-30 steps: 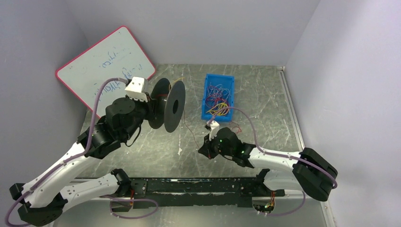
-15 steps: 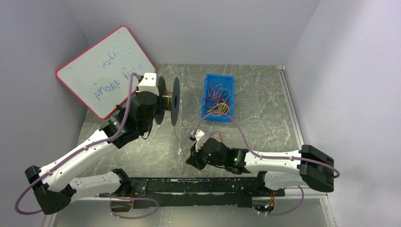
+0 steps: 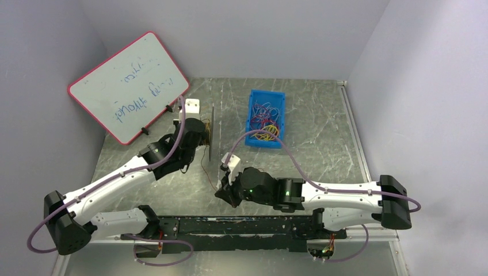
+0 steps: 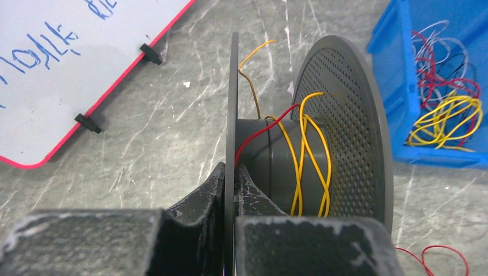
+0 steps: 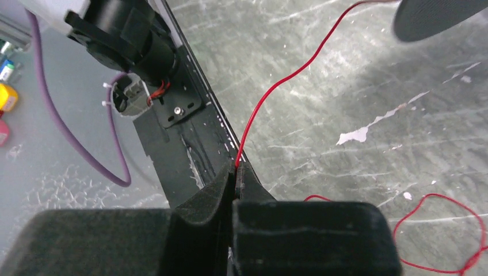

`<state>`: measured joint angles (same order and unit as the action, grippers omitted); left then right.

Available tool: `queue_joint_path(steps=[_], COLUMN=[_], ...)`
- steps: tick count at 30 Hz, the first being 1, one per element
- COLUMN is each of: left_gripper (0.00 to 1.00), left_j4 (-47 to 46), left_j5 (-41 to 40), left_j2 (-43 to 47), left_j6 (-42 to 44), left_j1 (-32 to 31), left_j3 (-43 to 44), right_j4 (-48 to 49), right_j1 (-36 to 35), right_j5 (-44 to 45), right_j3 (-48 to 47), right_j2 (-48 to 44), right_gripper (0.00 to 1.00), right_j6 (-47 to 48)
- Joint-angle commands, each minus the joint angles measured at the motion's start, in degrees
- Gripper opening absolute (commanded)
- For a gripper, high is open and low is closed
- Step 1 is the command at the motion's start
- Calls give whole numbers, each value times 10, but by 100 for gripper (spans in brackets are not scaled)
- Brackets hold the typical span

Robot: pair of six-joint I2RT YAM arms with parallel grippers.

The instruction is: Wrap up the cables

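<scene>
A dark grey spool (image 4: pixel 299 155) has yellow cable (image 4: pixel 313 149) wound on its hub, and a red cable (image 4: pixel 262 133) runs onto the hub too. My left gripper (image 4: pixel 234 172) is shut on the spool's near flange (image 4: pixel 233 98) and holds it edge-on in the top view (image 3: pixel 210 129). My right gripper (image 5: pixel 236 168) is shut on the red cable (image 5: pixel 288 77), which stretches from the spool to it; in the top view it (image 3: pixel 220 192) sits near the front rail. A loose loop of red cable (image 5: pixel 443 230) trails on the table.
A blue bin (image 3: pixel 252 123) holds a tangle of red, yellow and purple cables (image 3: pixel 266 118) at the back middle. A whiteboard (image 3: pixel 124 83) leans at the back left. The black front rail (image 3: pixel 230 225) lies just below my right gripper.
My left arm has turned and lowered the spool forward, so it now shows edge-on. My right gripper has moved left and toward the front rail, drawing the red cable with it.
</scene>
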<state>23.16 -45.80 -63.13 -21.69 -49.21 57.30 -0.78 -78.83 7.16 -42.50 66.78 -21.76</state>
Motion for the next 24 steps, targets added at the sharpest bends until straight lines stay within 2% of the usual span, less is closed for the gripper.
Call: queue_joint_path(steps=[1, 10, 24], left_gripper=[7, 7, 7], left_j4=[-47, -24, 23], left_j5=[-25, -10, -63], left_j2=[5, 3, -10], left_j6=[-13, -14, -6], left_j1=[2, -18, -107], left_j3=[-16, -38, -50], right_j4=[-50, -158, -242], right_j1=[-5, -5, 14], right_j5=[38, 129, 260], right_j3=[-48, -139, -237], right_j2=[-21, -14, -11], right_gripper=[0, 0, 0], right_j6=[20, 63, 145])
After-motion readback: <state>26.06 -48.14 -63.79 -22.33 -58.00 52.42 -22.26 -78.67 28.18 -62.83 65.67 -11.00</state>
